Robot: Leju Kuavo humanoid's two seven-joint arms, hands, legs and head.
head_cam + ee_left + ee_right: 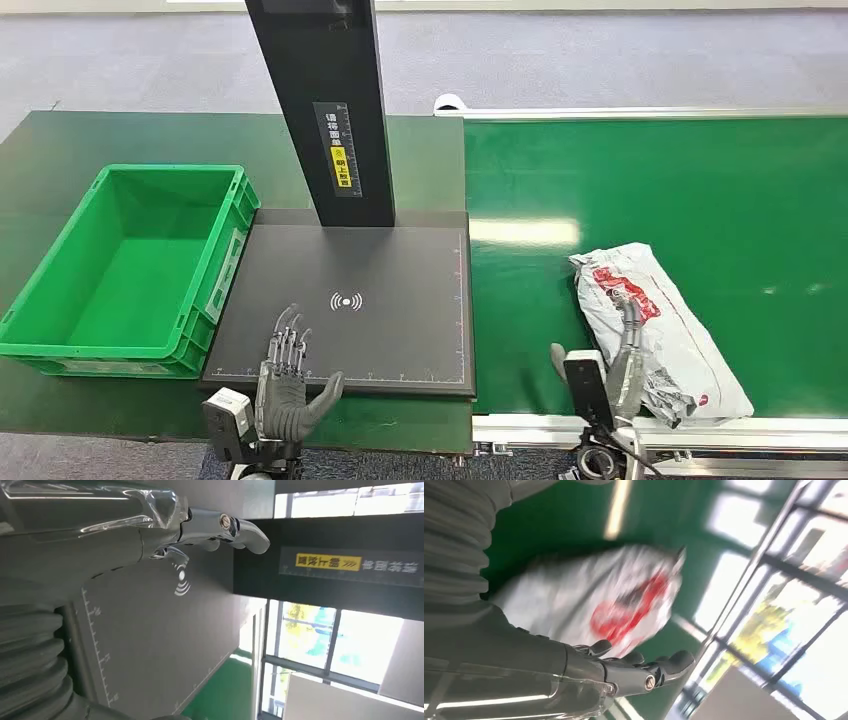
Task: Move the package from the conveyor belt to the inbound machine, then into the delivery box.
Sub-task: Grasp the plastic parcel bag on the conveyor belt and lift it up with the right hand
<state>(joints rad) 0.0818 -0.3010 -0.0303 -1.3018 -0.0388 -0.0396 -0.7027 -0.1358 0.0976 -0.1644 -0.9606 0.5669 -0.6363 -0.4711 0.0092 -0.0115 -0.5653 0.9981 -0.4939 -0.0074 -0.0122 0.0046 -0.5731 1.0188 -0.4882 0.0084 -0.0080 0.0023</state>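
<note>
A white plastic package [668, 330] with red print lies on the green conveyor belt [700, 190], close to its near edge. My right hand [622, 350] reaches over the package's near left side with its fingers stretched along it and its thumb spread; nothing is gripped. In the right wrist view the blurred package [599, 600] lies just past the extended fingers [664, 666]. My left hand [290, 378] hovers open, fingers spread, over the front edge of the black inbound machine plate [400, 270]. The green delivery box [60, 340] stands left of the plate.
A black post [330, 110] with a yellow label rises from the back of the plate; the left wrist view has the post [325, 565] beyond the left hand [200, 530] and the plate [150, 630]. A metal rail [740, 432] borders the belt's near edge.
</note>
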